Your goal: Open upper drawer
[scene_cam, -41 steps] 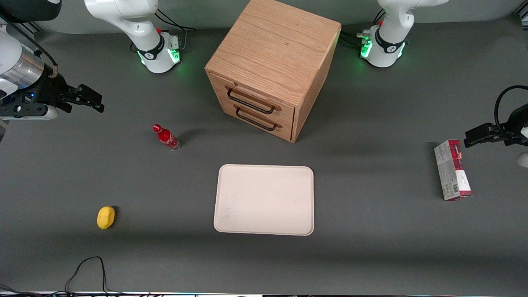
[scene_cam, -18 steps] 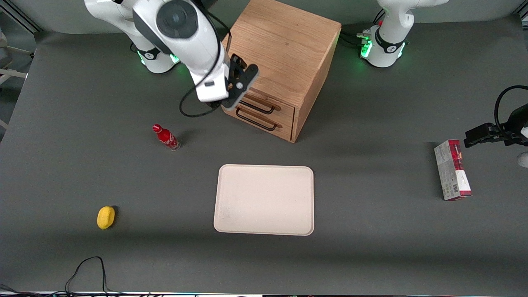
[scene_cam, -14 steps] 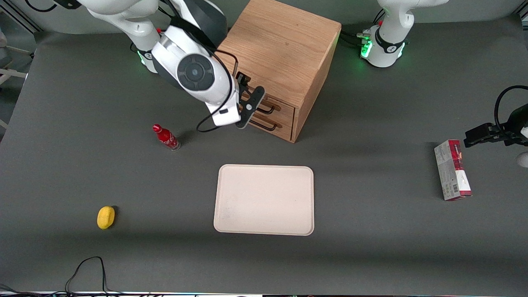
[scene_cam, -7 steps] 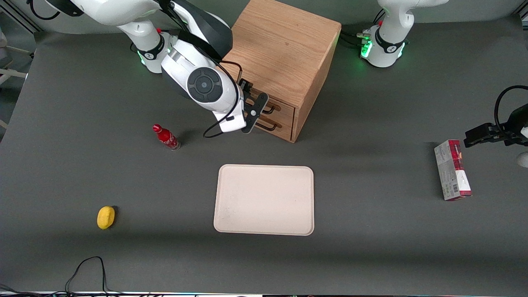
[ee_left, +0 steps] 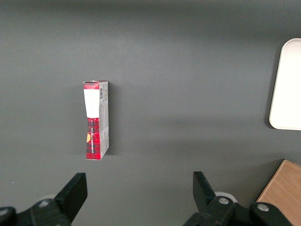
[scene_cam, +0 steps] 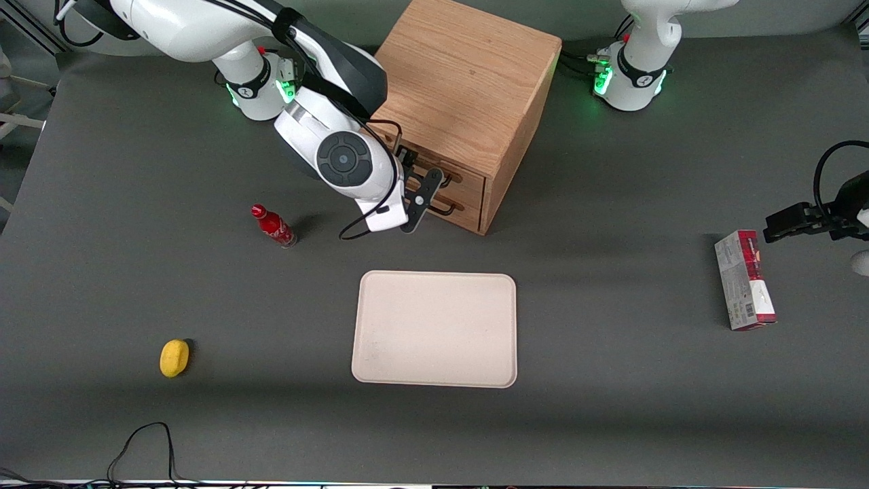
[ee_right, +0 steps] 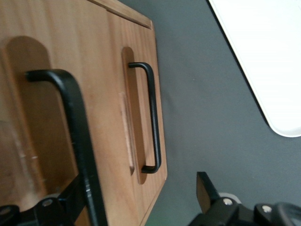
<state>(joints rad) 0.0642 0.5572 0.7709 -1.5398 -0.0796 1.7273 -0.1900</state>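
The gripper [scene_cam: 419,197] hovers wide open before the oak cabinet [scene_cam: 468,81]; centre its fingers around the upper drawer [ee_right: 28,141] handle [ee_right: 80,136], then close.

The front camera hangs high and looks steeply down on the whole dark grey table [scene_cam: 611,421], taking in the boxy oak cabinet [scene_cam: 461,81] and the pale cream rectangular tray [scene_cam: 434,329]. The right wrist camera sits very close to the cabinet's front [ee_right: 94,56], with the tray's edge [ee_right: 263,61] at its margin. The left wrist camera faces down from higher up on the red-and-white carton [ee_left: 96,120], tray rim [ee_left: 287,84] and a cabinet corner [ee_left: 282,193].
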